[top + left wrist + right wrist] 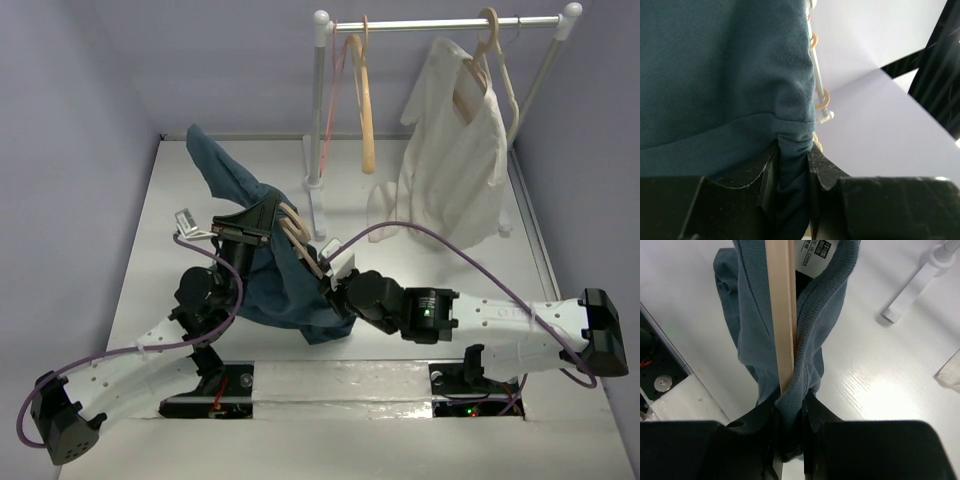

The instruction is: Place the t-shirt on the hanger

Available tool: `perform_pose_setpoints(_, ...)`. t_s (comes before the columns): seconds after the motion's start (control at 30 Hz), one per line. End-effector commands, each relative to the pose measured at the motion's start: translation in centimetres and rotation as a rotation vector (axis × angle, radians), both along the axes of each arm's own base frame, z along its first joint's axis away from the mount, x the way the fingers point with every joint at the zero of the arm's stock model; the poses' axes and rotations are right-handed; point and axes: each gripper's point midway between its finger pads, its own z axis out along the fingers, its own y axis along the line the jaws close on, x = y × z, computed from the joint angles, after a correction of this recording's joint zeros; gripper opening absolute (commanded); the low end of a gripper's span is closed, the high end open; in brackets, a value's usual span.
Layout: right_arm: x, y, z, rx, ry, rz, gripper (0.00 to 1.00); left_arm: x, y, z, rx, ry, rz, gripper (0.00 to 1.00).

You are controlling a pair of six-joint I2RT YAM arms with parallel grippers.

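The dark teal t-shirt [262, 270] hangs bunched above the table's middle, held between both grippers. The pale tan hanger [296, 232] pokes out of the cloth at its top. My left gripper [250, 228] is shut on a fold of the t-shirt; in the left wrist view the cloth [725, 75] fills the left part of the frame and is pinched between the jaws of that gripper [792, 152]. My right gripper [330, 278] is shut on the ribbed neck edge [812, 340] of the t-shirt; in its wrist view [790, 402] the hanger's flat arm [781, 315] runs down into the jaws beside the collar. The pale label [812, 255] shows inside the neck.
A white clothes rail [440, 22] stands at the back with a thin pink hanger [335, 80], a yellow-orange hanger [365, 115] and a cream-white garment [455, 160]. Its post and foot [318, 195] stand just behind the t-shirt; the foot shows in the right wrist view [912, 290]. A purple cable [470, 255] arcs over the right arm.
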Motion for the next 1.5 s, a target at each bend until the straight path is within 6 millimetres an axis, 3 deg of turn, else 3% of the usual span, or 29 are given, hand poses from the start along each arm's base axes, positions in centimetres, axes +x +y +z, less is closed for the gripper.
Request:
perform_pose_setpoints(0.0, 1.5, 3.0, 10.7, 0.283, -0.135, 0.014, 0.17, -1.4, -2.2, -0.9, -0.015, 0.009, -0.136, 0.0)
perform_pose_setpoints(0.27, 1.2, 3.5, 10.3, 0.288, -0.108, 0.03, 0.25, -1.4, -1.6, -0.8, -0.015, 0.004, -0.112, 0.0)
perform_pose_setpoints(0.33, 1.0, 2.7, 9.3, 0.27, -0.083, 0.017, 0.4, -1.4, -0.9, -0.3, -0.006, 0.003, -0.082, 0.0)
perform_pose_setpoints(0.4, 0.4, 1.7, 9.5, 0.283, -0.064, 0.033, 0.55, -1.3, -0.4, -0.1, -0.009, -0.004, -0.058, 0.0)
perform_pose_setpoints(0.6, -2.3, -0.4, 5.8, 0.225, 0.097, 0.09, 0.74, -1.1, 0.5, 1.5, -0.003, -0.028, -0.008, 0.0)
perform_pose_setpoints(0.77, -3.9, -2.3, 4.3, 0.247, 0.174, 0.106, 0.86, -0.7, 0.3, 2.4, 0.015, -0.036, 0.016, 0.0)
perform_pose_setpoints(0.83, -4.2, -3.0, 2.5, 0.206, 0.213, 0.09, 0.84, -0.5, 0.2, 2.8, 0.02, -0.041, 0.023, 0.0)
perform_pose_setpoints(0.93, -4.6, -3.5, 0.0, 0.148, 0.258, 0.065, 0.71, -0.4, 0.3, 3.3, 0.026, -0.049, 0.036, 0.0)
perform_pose_setpoints(1.17, -4.9, -2.7, 0.8, 0.209, 0.251, 0.086, 0.44, -0.4, 0.0, 3.2, 0.031, -0.048, 0.027, 0.0)
perform_pose_setpoints(1.2, -4.8, -2.5, 0.8, 0.212, 0.249, 0.085, 0.35, -0.4, 0.0, 3.1, 0.03, -0.047, 0.025, 0.0)
perform_pose_setpoints(1.27, -4.7, -2.3, 0.6, 0.201, 0.247, 0.083, 0.3, -0.4, -0.1, 2.9, 0.028, -0.046, 0.018, 0.0)
perform_pose_setpoints(1.4, -4.5, -1.7, 0.4, 0.209, 0.239, 0.085, 0.3, -0.6, -0.2, 2.7, 0.015, -0.044, 0.004, 0.0)
perform_pose_setpoints(1.47, -4.6, -1.3, 0.7, 0.221, 0.237, 0.095, 0.23, -0.6, -0.3, 2.6, 0.015, -0.045, -0.005, 0.0)
